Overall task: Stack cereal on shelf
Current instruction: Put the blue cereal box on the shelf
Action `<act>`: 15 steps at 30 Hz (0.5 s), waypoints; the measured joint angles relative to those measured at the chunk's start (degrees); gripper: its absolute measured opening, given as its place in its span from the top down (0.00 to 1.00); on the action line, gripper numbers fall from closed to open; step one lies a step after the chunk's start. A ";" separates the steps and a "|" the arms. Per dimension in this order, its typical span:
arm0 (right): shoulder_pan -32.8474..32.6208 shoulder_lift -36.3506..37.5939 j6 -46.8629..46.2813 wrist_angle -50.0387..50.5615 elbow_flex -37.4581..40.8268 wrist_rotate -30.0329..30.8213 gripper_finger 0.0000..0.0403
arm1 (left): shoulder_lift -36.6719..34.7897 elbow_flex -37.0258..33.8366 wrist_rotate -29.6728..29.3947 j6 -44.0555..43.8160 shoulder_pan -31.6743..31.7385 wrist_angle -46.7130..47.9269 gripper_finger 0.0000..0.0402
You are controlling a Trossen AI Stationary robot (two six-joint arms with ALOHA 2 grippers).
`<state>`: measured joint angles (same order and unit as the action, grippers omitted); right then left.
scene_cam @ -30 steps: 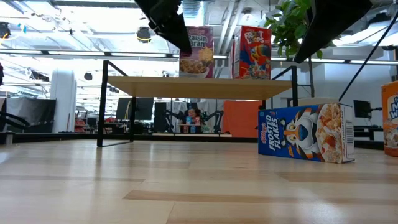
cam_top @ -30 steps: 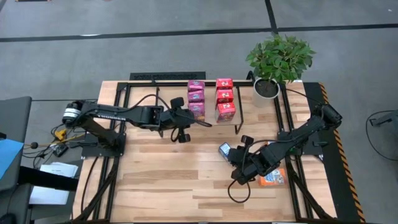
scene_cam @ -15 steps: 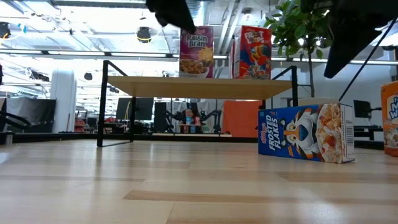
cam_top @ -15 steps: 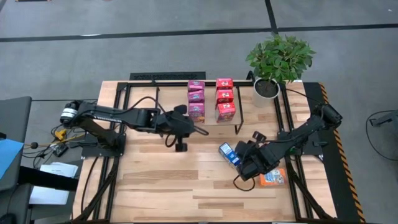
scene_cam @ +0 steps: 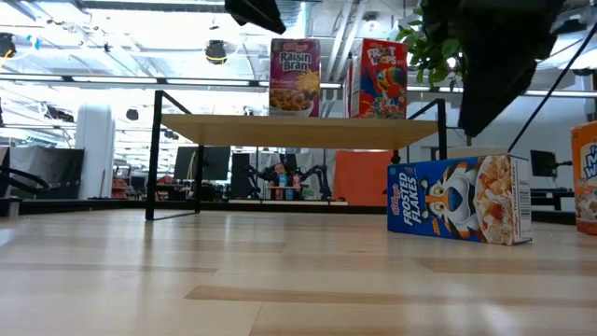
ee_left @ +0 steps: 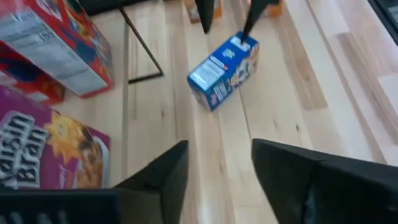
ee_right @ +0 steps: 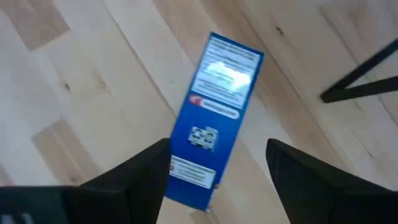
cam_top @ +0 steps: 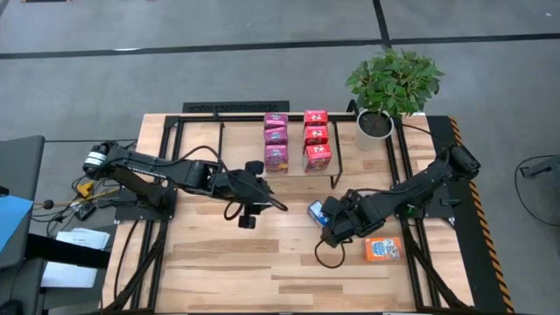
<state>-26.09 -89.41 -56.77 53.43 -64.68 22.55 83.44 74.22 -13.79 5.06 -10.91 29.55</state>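
Right gripper [ee_right: 214, 177] jaws released, straddling blue box [ee_right: 214, 146] at frame centre-right. Judgement: centre jaws, descend, clench narrow sides. Left gripper [ee_left: 214, 177] released, idle mid-desk.

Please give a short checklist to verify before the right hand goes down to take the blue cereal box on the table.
1. Right hand open: ok.
2. Right hand above the blue cereal box, fingers on either side: ok.
3. Box touched yet: no, ok.
4. Left hand open and empty, away from the box: ok.
5. Free place on the shelf beside the pink and red boxes: ok.
6. Orange box apart from the blue one: ok.
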 joint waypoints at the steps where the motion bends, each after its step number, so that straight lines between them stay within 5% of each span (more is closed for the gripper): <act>1: 0.00 0.05 -0.38 -0.05 0.32 -0.04 0.28 | 0.00 0.00 0.01 -0.35 -0.07 0.74 0.55; 15: 2.83 -4.85 2.55 -5.63 2.22 -6.12 0.28 | 0.02 -0.15 -0.02 -5.74 -0.14 4.91 0.35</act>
<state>-23.25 -94.26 -54.22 47.80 -62.46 16.43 83.46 74.07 -13.81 -0.67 -11.05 34.46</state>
